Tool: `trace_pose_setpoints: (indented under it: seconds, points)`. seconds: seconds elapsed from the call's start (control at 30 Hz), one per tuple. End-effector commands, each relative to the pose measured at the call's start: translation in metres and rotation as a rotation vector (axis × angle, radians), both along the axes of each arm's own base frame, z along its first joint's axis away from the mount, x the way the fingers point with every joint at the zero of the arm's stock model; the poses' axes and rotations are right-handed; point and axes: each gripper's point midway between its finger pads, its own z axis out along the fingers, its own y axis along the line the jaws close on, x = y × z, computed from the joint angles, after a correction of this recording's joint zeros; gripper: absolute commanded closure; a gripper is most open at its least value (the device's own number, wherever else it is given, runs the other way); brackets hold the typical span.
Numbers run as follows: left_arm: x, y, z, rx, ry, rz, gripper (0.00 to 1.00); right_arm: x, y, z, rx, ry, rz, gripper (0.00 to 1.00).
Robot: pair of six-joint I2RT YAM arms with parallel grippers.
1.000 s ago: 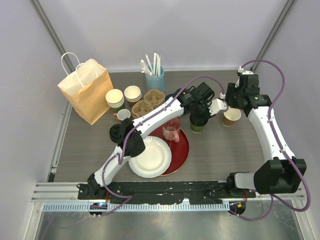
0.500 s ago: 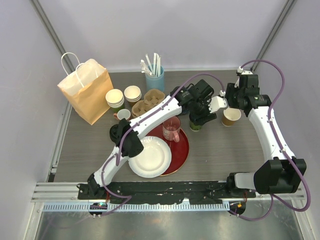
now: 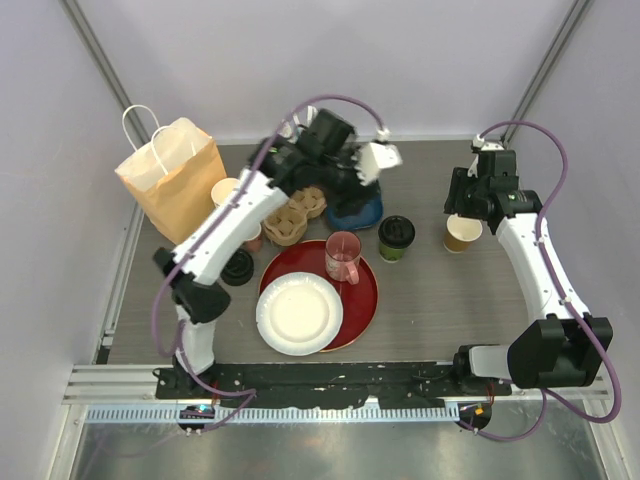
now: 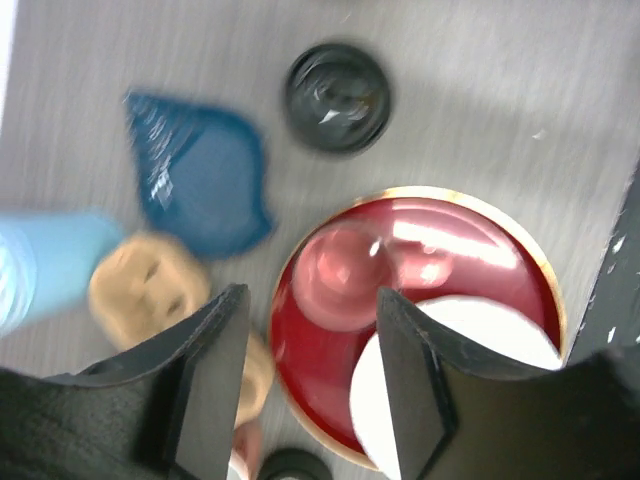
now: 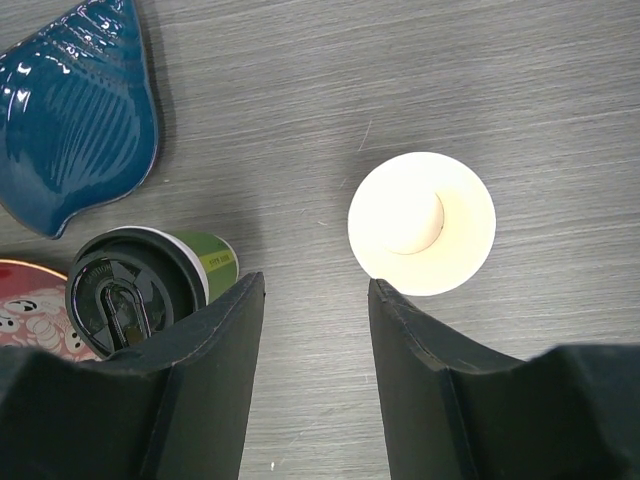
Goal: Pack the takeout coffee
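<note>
The left gripper (image 4: 310,300), jaws apart and empty, hangs upper centre, while the right gripper (image 5: 315,288), jaws also apart, poises over the lidless brown paper cup (image 5: 421,222), probably to grasp it.

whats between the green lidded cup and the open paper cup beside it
Nothing; only bare grey table separates the green lidded cup from the open paper cup, clearest in the right wrist view.

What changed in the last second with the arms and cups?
The left gripper opened, let go of the green lidded cup and swung away toward the back left. That cup stayed standing by the red plate. The right gripper, open by the lidless brown cup, did not move.
</note>
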Motion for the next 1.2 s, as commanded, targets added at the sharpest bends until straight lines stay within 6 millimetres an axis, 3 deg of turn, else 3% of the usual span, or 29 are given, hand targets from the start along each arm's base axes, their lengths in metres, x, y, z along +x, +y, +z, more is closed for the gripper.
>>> trace_pose_setpoints:
  seconds: [0.0, 0.1, 0.13, 0.17, 0.2, 0.27, 0.3, 0.4, 0.5, 0.63, 0.8, 1.03, 1.17]
  points:
    - [0.024, 0.119, 0.010, 0.059, 0.066, 0.226, 0.45, 0.000, 0.005, 0.015, 0.007, -0.058, 0.025, 0.49]
    - [0.033, 0.166, 0.000, 0.074, 0.103, 0.320, 0.47, 0.000, 0.005, 0.015, 0.007, -0.061, 0.027, 0.48]
    - [0.034, 0.196, -0.011, 0.091, 0.128, 0.380, 0.46, 0.000, 0.006, 0.014, 0.008, -0.059, 0.028, 0.49]
    - [0.038, 0.209, -0.017, 0.097, 0.127, 0.410, 0.45, 0.000, 0.007, 0.014, 0.007, -0.058, 0.032, 0.48]
    - [0.039, 0.235, -0.037, 0.132, 0.166, 0.455, 0.44, 0.000, 0.008, 0.014, 0.007, -0.058, 0.035, 0.48]
    - [0.040, 0.257, -0.048, 0.144, 0.176, 0.498, 0.42, 0.000, 0.010, 0.013, 0.006, -0.058, 0.042, 0.49]
    - [0.040, 0.275, -0.066, 0.172, 0.217, 0.542, 0.41, 0.000, 0.011, 0.012, 0.006, -0.055, 0.043, 0.48]
    - [0.048, 0.304, -0.095, 0.202, 0.249, 0.622, 0.41, -0.001, 0.013, 0.011, 0.004, -0.051, 0.053, 0.48]
    - [0.048, 0.315, -0.122, 0.248, 0.277, 0.629, 0.45, -0.001, 0.015, 0.009, 0.002, -0.047, 0.060, 0.48]
    - [0.044, 0.311, -0.144, 0.263, 0.309, 0.553, 0.46, -0.003, 0.015, 0.008, -0.007, -0.042, 0.060, 0.48]
    - [0.045, 0.323, -0.172, 0.316, 0.353, 0.519, 0.46, -0.002, 0.016, 0.009, -0.016, -0.047, 0.068, 0.48]
    - [0.046, 0.328, -0.199, 0.318, 0.422, 0.527, 0.46, -0.002, 0.018, 0.007, -0.021, -0.041, 0.078, 0.48]
    - [0.046, 0.333, -0.204, 0.312, 0.425, 0.542, 0.46, -0.002, 0.019, 0.009, -0.024, -0.047, 0.084, 0.49]
